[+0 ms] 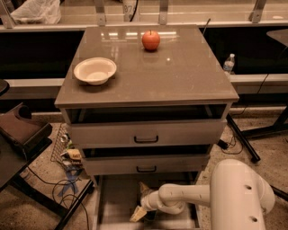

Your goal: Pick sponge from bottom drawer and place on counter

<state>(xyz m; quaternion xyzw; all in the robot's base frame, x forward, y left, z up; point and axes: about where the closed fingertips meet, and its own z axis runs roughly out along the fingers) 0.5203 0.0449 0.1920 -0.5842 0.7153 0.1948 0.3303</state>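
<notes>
One claw (141, 203) hangs low inside the bottom drawer (113, 201).

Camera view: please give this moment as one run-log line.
gripper: inside bottom drawer | sponge: not on counter | red apple, cream bowl: on counter

We see a glossy grey-brown table (180, 76) with pale reflections near its far edge. On it we note a red apple (150, 40) at the far side and a cream bowl (95, 70) at the left. The upper drawers (180, 132) are light grey with black handles (146, 139). The bottom drawer (117, 197) has a pale grey floor. Low inside it, nearest us, the gripper (141, 203) is cream with tan tips, on a white arm (189, 195). We make out speckled beige ground (40, 215) crossed by black cables (54, 188) at the left, and a white bag (33, 11) at the far left.
</notes>
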